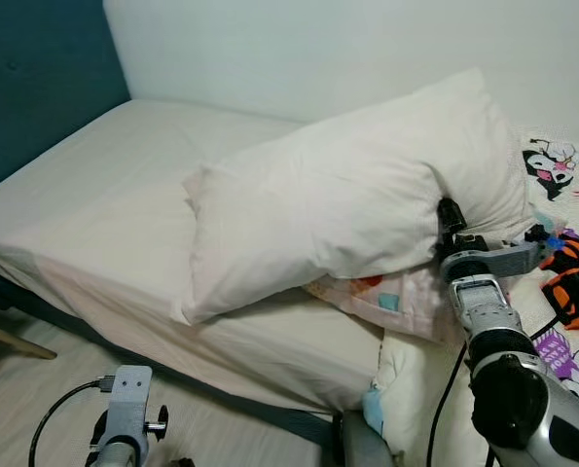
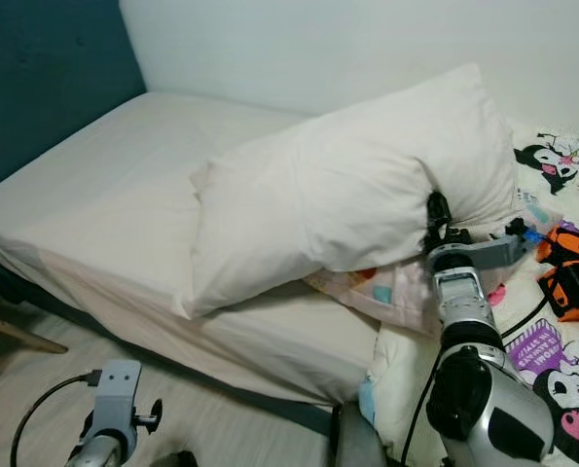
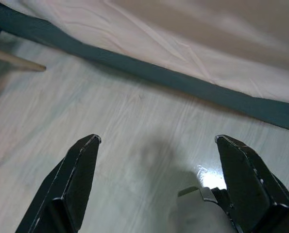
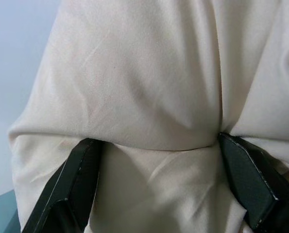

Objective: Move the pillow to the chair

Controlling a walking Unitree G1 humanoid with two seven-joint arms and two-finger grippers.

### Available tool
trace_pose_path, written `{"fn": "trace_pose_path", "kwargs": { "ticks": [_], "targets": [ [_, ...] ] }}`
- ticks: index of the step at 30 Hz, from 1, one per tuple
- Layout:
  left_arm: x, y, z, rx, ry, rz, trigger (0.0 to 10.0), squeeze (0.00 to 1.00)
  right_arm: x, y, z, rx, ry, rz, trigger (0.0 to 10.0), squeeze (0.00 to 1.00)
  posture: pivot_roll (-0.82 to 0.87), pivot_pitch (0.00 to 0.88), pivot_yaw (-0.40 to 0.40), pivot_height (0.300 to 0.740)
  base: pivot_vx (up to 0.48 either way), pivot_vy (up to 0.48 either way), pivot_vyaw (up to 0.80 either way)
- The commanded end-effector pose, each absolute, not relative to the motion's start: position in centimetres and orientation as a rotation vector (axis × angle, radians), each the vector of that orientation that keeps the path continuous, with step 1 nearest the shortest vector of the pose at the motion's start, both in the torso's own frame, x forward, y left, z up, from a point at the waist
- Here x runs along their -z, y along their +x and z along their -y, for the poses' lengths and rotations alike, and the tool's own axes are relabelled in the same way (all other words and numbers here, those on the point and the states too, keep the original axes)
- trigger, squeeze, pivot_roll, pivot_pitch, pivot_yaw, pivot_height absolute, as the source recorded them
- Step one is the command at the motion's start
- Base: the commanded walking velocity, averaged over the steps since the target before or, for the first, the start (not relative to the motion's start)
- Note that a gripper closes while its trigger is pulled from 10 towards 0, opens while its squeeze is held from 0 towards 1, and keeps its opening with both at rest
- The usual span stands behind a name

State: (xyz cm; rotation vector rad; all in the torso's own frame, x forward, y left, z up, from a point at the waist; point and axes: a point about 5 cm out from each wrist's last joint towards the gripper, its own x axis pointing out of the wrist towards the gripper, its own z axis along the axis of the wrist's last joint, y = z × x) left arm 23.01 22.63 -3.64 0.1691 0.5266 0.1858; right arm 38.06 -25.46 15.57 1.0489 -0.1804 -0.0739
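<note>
Pillow (image 1: 338, 195), soft, cream, creased, lies on the bed (image 1: 104, 195); right gripper (image 4: 156, 145) straddles its bunched edge with spread fingers; left gripper (image 3: 156, 141) gapes wide.

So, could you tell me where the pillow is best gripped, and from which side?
Probably its near long edge, approached from the robot's right at the foot side. The pillow lies tilted across the bed, and the right gripper already straddles a soft fold there, fingers spread around bunched fabric. The left gripper hangs open over the floor.
</note>
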Motion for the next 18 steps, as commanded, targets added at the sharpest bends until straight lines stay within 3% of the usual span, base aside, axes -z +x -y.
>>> {"fn": "trace_pose_path", "kwargs": {
  "ticks": [1, 8, 9, 10, 18],
  "targets": [
    [3.8, 22.2, -23.6, -0.196, 0.195, -0.53, 10.0, 0.0, -16.1, 38.8, 23.8, 0.012, 1.059, 0.149, 10.0, 0.0, -0.12, 0.082, 0.037, 0.514, 0.0, 0.0, 0.0],
    [3.7, 21.2, -24.8, -0.21, 0.221, -0.517, 10.0, 0.0, -18.3, 39.7, 22.2, -0.119, 1.091, 0.214, 10.0, 0.0, -0.08, 0.113, 0.041, 0.514, 0.0, 0.0, 0.0],
    [3.7, 21.0, -25.0, -0.214, 0.228, -0.514, 10.0, 0.0, -19.2, 40.0, 21.8, -0.163, 1.1, 0.247, 9.2, 0.0, -0.08, 0.122, 0.045, 0.514, 0.0, 0.0, 0.0],
    [3.6, 20.9, -25.3, -0.217, 0.237, -0.511, 10.0, 0.0, -20.1, 40.2, 21.4, -0.202, 1.088, 0.266, 0.0, 0.0, -0.07, 0.124, 0.044, 0.514, 0.0, 0.0, 0.0],
    [3.4, 20.9, -25.7, -0.225, 0.253, -0.5, 10.0, 0.0, -21.7, 40.8, 20.0, -0.284, 1.031, 0.273, 0.0, 0.0, -0.07, 0.125, 0.042, 0.514, 0.0, 0.0, 0.0]
  ]
}}
